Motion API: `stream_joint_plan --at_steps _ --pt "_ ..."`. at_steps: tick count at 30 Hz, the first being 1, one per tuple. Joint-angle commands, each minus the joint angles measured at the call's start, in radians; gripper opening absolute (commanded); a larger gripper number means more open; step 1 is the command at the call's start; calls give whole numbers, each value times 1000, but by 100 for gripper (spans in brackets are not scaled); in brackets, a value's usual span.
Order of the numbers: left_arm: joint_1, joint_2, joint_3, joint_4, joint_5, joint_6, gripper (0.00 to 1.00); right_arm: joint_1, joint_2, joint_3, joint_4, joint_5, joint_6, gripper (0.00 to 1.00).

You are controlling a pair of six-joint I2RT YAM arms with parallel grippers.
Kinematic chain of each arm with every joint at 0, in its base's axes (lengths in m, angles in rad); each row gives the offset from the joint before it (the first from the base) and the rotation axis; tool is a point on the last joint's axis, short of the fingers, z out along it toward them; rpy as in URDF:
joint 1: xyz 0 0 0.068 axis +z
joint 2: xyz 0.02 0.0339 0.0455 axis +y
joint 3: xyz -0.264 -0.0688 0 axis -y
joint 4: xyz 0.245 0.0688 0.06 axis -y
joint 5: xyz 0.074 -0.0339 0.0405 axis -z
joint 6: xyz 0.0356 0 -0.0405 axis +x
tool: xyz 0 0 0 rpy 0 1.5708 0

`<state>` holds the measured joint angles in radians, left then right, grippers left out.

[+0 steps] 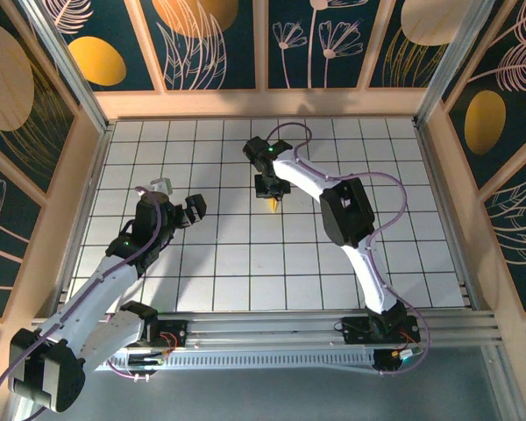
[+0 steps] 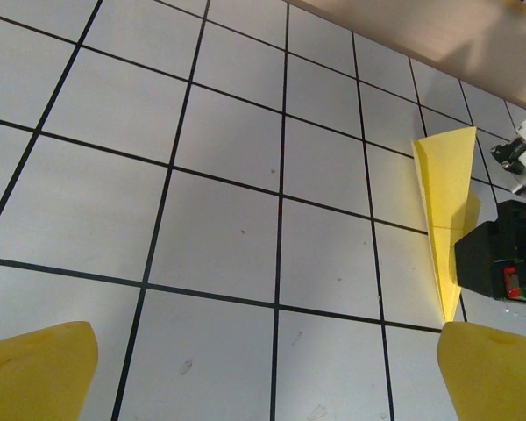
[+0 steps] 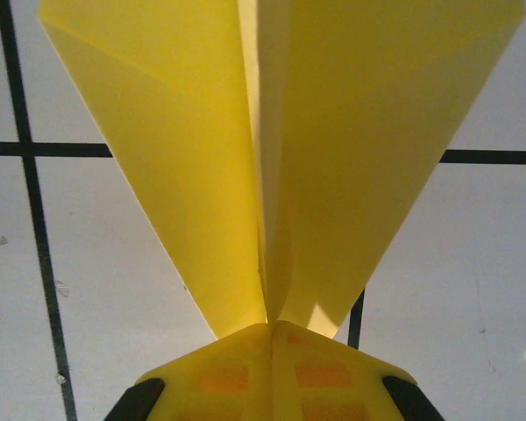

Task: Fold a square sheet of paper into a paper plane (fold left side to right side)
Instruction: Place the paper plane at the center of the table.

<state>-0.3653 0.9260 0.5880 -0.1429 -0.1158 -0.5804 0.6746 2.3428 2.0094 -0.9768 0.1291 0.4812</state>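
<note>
1. Between the pads of the right gripper (image 3: pixel 272 346), which are pressed tight together, the paper plane (image 3: pixel 280 149) is pinched at its narrow end, its wings spreading forward of the fingers.
2. Over the gridded table (image 2: pixel 202 237), the left gripper (image 2: pixel 263 377) has its jaws spread wide and holds nothing.
3. Ahead and to the right of the left gripper, well apart from it, stands the paper plane.

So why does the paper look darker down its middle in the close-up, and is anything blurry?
Right wrist view: the raised centre fold of the plane shades the strip beside it, with a bright patch near the right tool. Left wrist view: the plane is sharp, while the fingers of the left tool look soft.
</note>
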Motion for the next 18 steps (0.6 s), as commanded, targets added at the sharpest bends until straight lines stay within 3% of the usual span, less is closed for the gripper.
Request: stream_joint_plan --at_steps 1,18 --pt "4 6 25 -12 1 -12 99 -9 16 38 -46 -8 11 8" --pt "5 7 26 -14 4 -12 99 -9 12 45 -46 -19 3 26"
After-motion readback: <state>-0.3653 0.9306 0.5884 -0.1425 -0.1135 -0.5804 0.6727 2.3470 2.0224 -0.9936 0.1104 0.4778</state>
